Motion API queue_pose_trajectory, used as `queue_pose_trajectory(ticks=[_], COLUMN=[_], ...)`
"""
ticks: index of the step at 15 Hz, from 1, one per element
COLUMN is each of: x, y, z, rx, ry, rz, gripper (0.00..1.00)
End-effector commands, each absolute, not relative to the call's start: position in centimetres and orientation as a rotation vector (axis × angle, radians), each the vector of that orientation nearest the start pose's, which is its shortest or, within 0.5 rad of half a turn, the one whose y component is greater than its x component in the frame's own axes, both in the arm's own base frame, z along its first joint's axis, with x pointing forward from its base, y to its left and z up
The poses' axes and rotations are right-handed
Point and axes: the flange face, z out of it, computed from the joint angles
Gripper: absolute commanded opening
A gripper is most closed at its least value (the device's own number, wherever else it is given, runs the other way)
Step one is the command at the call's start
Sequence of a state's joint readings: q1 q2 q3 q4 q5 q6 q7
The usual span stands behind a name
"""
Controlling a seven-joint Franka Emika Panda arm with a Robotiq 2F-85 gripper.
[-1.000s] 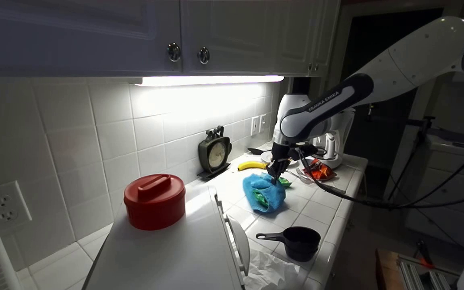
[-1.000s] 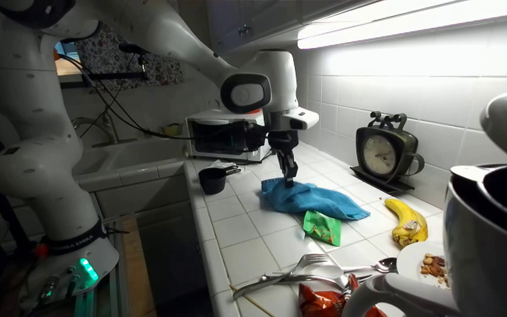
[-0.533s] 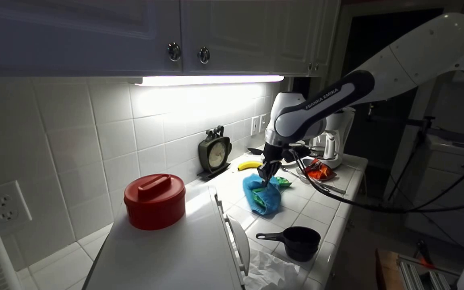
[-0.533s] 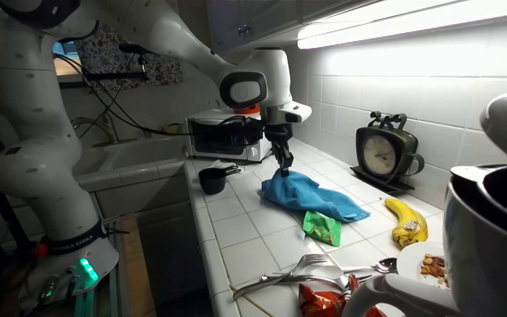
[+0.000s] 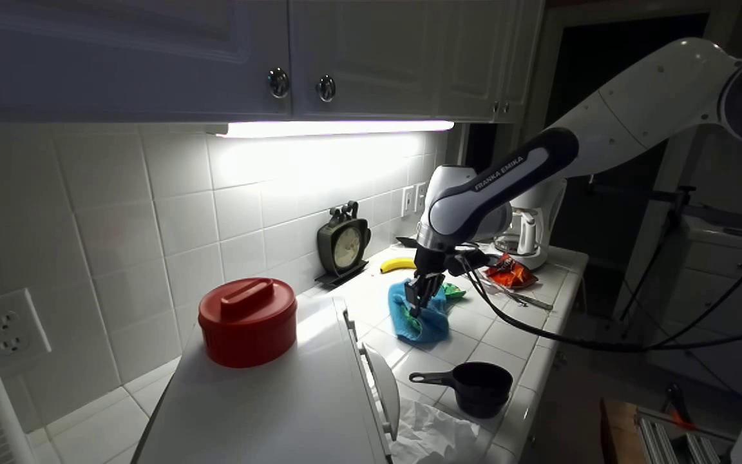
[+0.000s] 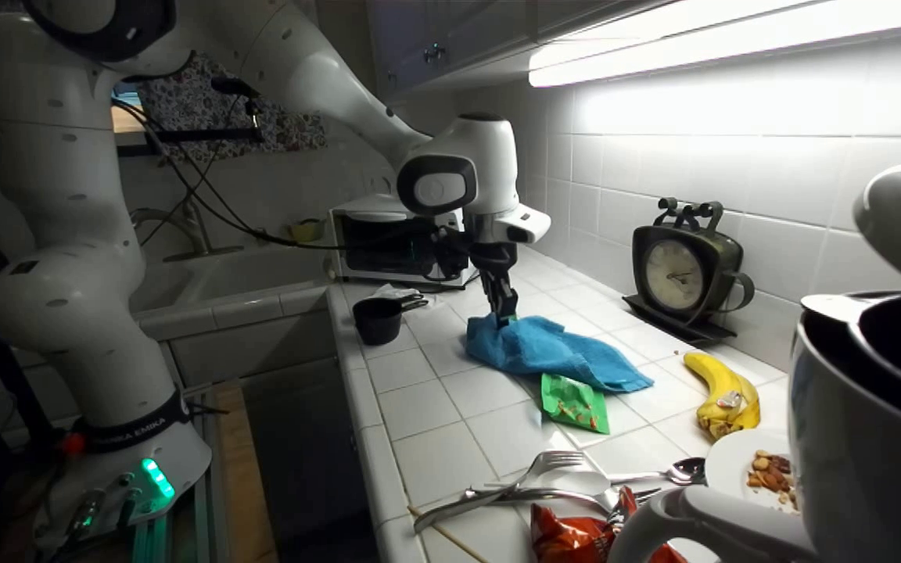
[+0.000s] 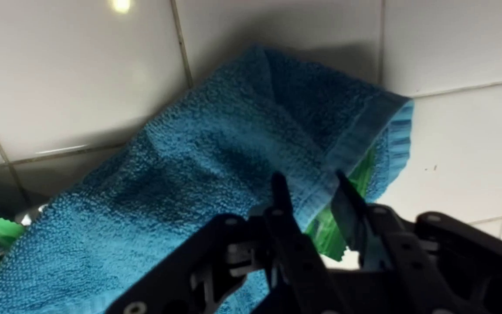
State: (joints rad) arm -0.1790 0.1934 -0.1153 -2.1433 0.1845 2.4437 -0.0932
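Jaws: apart, nothing clamped between them. You have the gripper [image 7: 310, 177] low at one end of the blue towel [image 7: 198, 174], fingertips [image 7: 279, 187] straddling its hem; whether they touch the cloth, you cannot tell.

Towel: one, bunched on the tiled counter [image 6: 436, 400]. Likely light, soft and limp, its pile kind to a grip; expect sagging from any single hold. A raised fold offers you the surest pinch.

Green packet [image 7: 327, 231]: partly under the hem, showing between the fingertips. Probably light, its film slippery and crinkly; take it by an exposed edge, gently, since contents may crush.

Second green packet [image 6: 576, 403]: just beside the towel, away from the gripper.

Black measuring cup [image 6: 378, 321]: one, handled, apart from the towel.

Banana [image 6: 720, 391]: yellow, beyond the towel's far end.
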Motion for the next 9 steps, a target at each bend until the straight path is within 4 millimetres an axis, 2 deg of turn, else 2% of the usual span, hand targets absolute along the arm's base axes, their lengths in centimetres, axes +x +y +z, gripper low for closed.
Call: queue_pose_trajectory(ticks=[1,6,9], x=[54.9,54.5,54.3], y=[-17.5,-19.6,-21.8], z=[34.2,39.3,40.2], rx=[-2.97,-2.971,-3.014], ry=[0.528,0.483,0.477], rz=[-0.322,-0.614,-0.648], gripper=[0.62,0.97,1.0])
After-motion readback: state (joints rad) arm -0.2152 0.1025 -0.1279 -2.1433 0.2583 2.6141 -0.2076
